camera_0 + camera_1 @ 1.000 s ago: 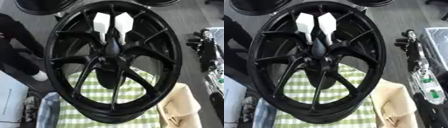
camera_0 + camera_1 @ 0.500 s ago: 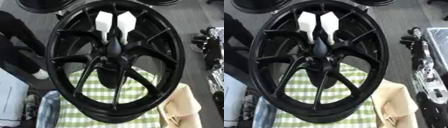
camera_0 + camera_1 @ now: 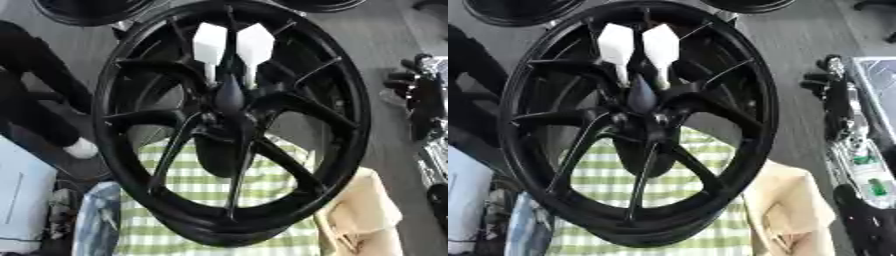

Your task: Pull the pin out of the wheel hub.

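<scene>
Left eye view: a black wheel rim (image 3: pixel 232 125) stands tilted over a green-and-white checked cloth (image 3: pixel 219 185), filling most of the picture. At its hub (image 3: pixel 229 117) a dark cone-shaped piece (image 3: pixel 229 94) points up toward two white paddle-like pieces (image 3: pixel 233 45) set side by side, their narrow ends running down to the hub. Whether the pin is the cone, or is joined to the white pieces, cannot be told; nothing shows it clear of the hub. The robot's right hand appears at the right edge, its fingers open and holding nothing. The rim's lean likely keeps the hub facing the camera for reach.

Right eye view: the same rim and the white pieces (image 3: pixel 639 44) sit further left. A tan bag-like thing (image 3: pixel 785 205) lies beside the rim's lower right. Along the right edge stands black and silver machinery (image 3: pixel 846 130), part of the robot, with its right hand in view.
</scene>
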### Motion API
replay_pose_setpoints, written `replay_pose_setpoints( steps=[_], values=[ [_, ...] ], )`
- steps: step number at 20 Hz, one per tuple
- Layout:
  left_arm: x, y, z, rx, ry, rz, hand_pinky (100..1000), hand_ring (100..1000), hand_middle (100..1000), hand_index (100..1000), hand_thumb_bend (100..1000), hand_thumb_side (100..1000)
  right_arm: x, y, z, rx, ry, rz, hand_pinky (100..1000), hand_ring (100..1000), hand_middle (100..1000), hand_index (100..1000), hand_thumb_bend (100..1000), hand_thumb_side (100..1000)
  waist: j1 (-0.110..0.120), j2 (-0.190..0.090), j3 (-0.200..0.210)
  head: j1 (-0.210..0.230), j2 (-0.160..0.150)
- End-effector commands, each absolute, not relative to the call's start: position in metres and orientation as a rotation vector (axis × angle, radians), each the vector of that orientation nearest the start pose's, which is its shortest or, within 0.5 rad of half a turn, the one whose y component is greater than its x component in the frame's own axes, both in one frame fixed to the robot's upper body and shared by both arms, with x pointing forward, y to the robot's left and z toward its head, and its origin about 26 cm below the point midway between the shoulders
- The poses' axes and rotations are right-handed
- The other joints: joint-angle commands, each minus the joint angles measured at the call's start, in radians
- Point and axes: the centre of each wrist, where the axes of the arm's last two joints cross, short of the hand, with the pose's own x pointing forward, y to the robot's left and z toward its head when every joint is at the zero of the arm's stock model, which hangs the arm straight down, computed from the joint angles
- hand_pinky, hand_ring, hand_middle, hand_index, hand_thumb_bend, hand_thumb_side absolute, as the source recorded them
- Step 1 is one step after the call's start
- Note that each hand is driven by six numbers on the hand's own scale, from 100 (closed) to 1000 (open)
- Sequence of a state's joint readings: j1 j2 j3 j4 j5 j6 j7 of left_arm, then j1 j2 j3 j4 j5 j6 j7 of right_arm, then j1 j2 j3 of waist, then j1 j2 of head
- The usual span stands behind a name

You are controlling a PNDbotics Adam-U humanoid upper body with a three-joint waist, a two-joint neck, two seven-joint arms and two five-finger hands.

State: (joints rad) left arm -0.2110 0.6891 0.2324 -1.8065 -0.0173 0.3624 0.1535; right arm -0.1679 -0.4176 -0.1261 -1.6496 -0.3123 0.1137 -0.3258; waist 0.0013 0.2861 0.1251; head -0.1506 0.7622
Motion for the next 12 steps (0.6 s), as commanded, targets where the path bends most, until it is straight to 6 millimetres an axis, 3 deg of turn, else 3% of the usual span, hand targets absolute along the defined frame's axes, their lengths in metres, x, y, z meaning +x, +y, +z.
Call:
replay_pose_setpoints(
  steps=[1,6,12],
  values=[
    [0.297,0.378,0.224,0.692,-1.901,0.039,774,696,653,733,182,776,0.315,-0.355,0.114,-0.350,-1.762,-0.232,930,711,620,825,100,910,-0.001,-0.016,-0.003,0.008,-0.012],
    [0.304,0.338,0.200,0.337,-2.004,0.246,770,686,648,738,215,798,0.318,-0.350,0.118,-0.327,-1.777,-0.223,930,711,620,825,100,903,-0.008,-0.014,-0.017,0.021,-0.014],
    [0.312,0.318,0.171,0.301,-1.945,0.271,767,677,638,736,219,805,0.320,-0.346,0.120,-0.308,-1.779,-0.222,929,711,620,825,100,908,-0.013,-0.010,-0.022,0.031,-0.021]
  ],
)
